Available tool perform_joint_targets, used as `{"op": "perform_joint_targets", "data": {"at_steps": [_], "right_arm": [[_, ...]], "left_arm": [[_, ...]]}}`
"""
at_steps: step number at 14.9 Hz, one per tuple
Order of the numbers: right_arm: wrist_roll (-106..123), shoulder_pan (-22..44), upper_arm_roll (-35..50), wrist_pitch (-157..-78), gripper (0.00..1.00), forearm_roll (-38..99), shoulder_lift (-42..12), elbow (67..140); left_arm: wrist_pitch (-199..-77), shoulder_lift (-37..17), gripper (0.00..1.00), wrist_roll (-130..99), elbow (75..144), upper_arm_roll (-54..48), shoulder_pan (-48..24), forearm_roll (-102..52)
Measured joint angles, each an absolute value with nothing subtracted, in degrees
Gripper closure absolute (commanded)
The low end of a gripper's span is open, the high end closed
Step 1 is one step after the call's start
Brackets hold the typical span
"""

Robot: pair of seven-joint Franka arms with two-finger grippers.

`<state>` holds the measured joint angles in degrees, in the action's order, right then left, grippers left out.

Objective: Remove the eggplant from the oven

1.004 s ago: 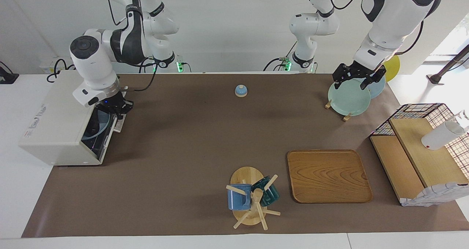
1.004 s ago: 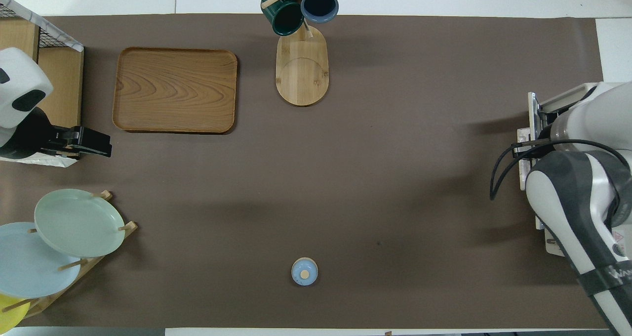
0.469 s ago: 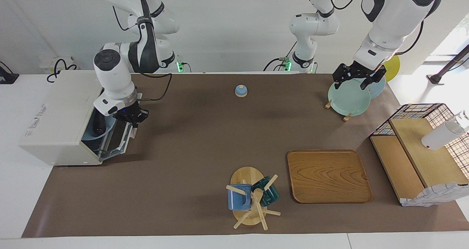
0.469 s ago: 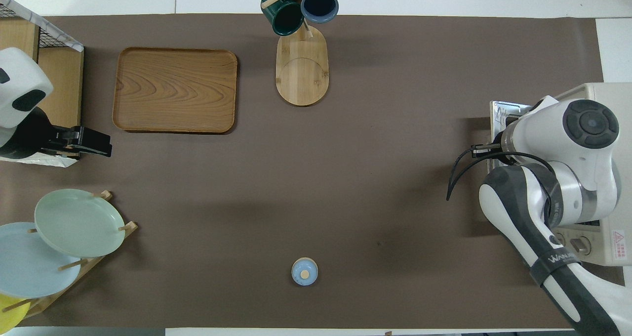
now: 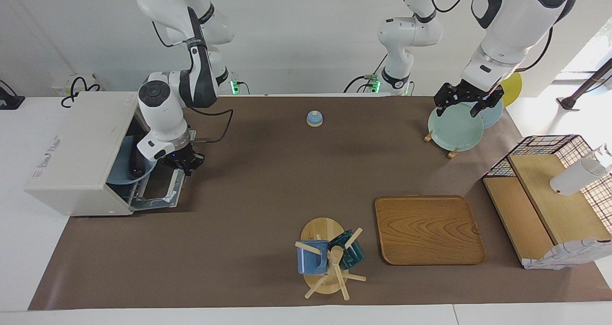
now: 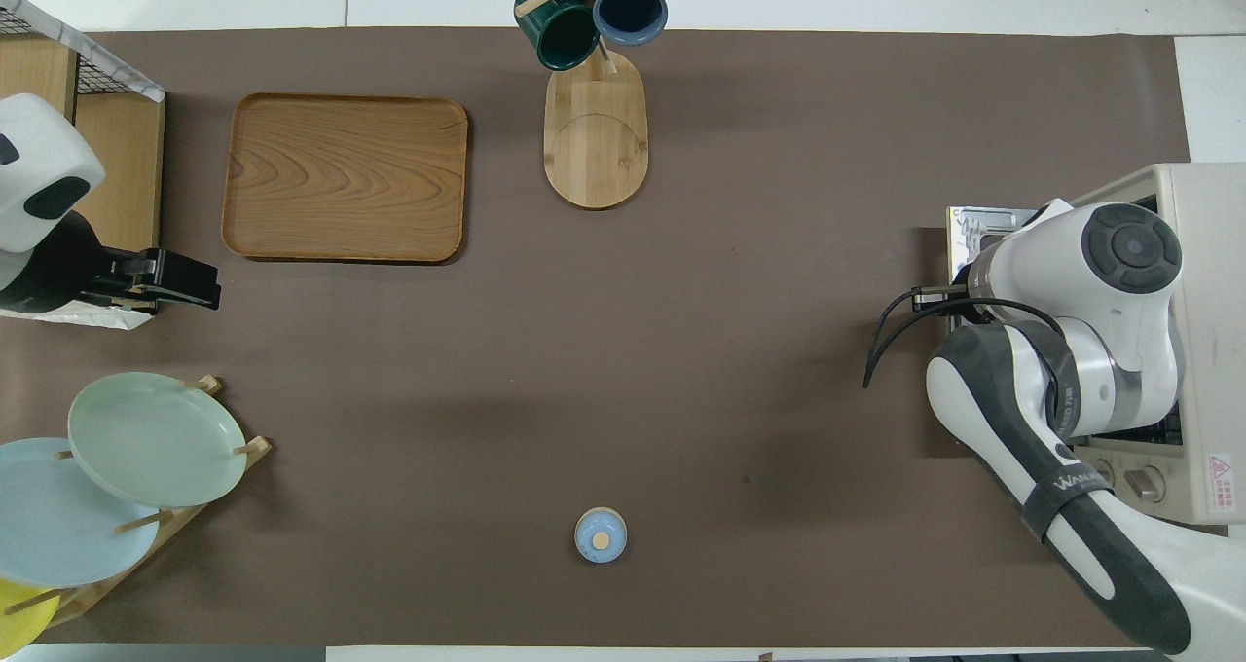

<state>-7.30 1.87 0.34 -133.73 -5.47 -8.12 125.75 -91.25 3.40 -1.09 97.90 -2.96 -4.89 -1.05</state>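
Opening oven door with right gripper, grip state unclear | left gripper spread, waiting | next I reach for eggplant.

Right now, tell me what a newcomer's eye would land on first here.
First, the oven at the right arm's end of the table, its door dropped open, with the eggplant dark on a blue plate inside. The right gripper sits at the open door's handle edge. The left gripper waits over the rack of plates.
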Motion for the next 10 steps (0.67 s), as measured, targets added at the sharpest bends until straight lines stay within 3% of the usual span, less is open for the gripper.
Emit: {"op": "perform_joint_targets", "data": {"at_steps": [5,6,7,9,10], "right_arm": [[-7.4,1.9,0.4,-134.8,1.0,-5.5,-9.6,125.6],[-7.4,2.0,0.4,-134.7,0.93,-5.5,-9.6,124.9],[-7.4,2.2,0.4,-133.9,0.78,-5.5,-9.6,123.7],[-7.5,2.5,0.4,-129.5,0.32,-5.5,-9.5,120.0],[-7.5,2.5,0.4,-126.5,0.23,-5.5,-9.5,117.9]], "left_arm": [[-91.3,3.4,0.0,-1.1,97.9,-3.0,-4.9,-1.1],[-91.3,3.4,0.0,-1.1,97.9,-3.0,-4.9,-1.1],[-91.3,3.4,0.0,-1.1,97.9,-3.0,-4.9,-1.1],[-91.3,3.4,0.0,-1.1,97.9,-3.0,-4.9,-1.1],[-91.3,3.4,0.0,-1.1,97.9,-3.0,-4.9,-1.1]]}}
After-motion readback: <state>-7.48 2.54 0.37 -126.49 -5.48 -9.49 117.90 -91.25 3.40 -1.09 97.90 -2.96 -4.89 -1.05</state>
